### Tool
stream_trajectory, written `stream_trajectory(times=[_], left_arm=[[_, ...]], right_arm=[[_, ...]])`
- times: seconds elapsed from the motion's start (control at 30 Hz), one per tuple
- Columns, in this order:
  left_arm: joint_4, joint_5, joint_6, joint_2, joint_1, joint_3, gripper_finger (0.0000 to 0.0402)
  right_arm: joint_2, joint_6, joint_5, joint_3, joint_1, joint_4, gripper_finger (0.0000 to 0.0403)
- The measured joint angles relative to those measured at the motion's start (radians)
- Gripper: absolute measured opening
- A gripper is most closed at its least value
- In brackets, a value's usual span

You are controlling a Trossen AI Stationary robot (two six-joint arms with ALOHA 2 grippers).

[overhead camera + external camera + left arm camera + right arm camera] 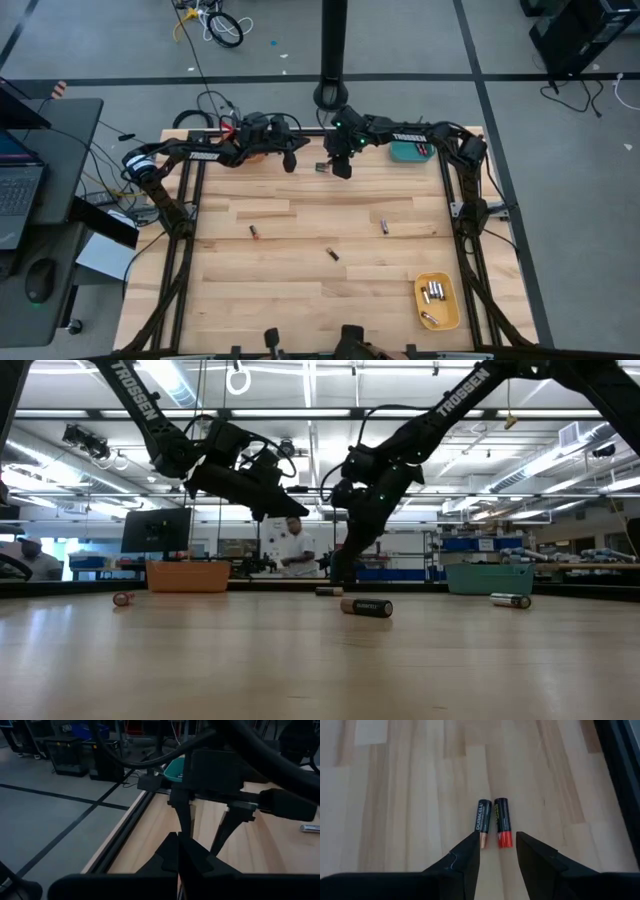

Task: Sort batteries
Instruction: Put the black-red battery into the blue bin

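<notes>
Two black batteries lie side by side on the table near its far edge: one with a copper end (481, 820) and one with a red end (501, 821), touching or nearly so along their length. Seen from above they sit at about twelve o'clock from the table's middle, mostly in view just left of the right gripper's fingers. That gripper hangs just above the pair, fingers parted only partway and holding nothing, their tips framing the near ends of both cells.

Other batteries are scattered further out: one toward nine o'clock of the table's middle (254, 232), one near the middle (332, 254), one toward three o'clock (384, 227). Several more already rest in the yellow bin (437, 301) at about five o'clock. A teal bin (408, 152) stands at one o'clock and an orange bin (187, 575) at eleven, half covered from above.

The left gripper (290, 160) waits with fingers pressed together, raised near the far edge by the orange bin.

The step in hand looks like picking one cell of the pair. Doing it well means centring over a single battery, probably the red-ended one, so the neighbour isn't pinched or rolled away, then descending straight.
</notes>
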Motion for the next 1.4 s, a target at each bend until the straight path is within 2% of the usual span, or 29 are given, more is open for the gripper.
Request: stream_trajectory(times=[0.2, 0.33, 0.53, 0.7, 1.27, 1.4], left_arm=[[0.001, 0.000, -0.010, 0.000, 0.000, 0.000, 0.0006], [0.002, 0.000, -0.019, 0.000, 0.000, 0.000, 0.0006], [0.001, 0.000, -0.018, 0.000, 0.000, 0.000, 0.0006], [-0.009, 0.018, -0.016, 0.000, 0.000, 0.000, 0.0006], [-0.008, 0.019, -0.020, 0.000, -0.001, 0.000, 0.0006], [-0.008, 0.019, -0.020, 0.000, -0.001, 0.000, 0.0006]], right_arm=[[0.000, 0.012, 0.048, 0.079, 0.025, -0.066, 0.0137], [0.000, 0.016, 0.045, 0.067, 0.025, -0.083, 0.0137], [0.000, 0.026, -0.080, 0.027, -0.003, -0.070, 0.0137], [0.000, 0.028, -0.050, -0.005, -0.016, -0.016, 0.0137], [0.000, -0.046, -0.049, -0.013, -0.013, 0.037, 0.0137], [0.051, -0.083, -0.014, -0.013, -0.013, 0.072, 0.0137]])
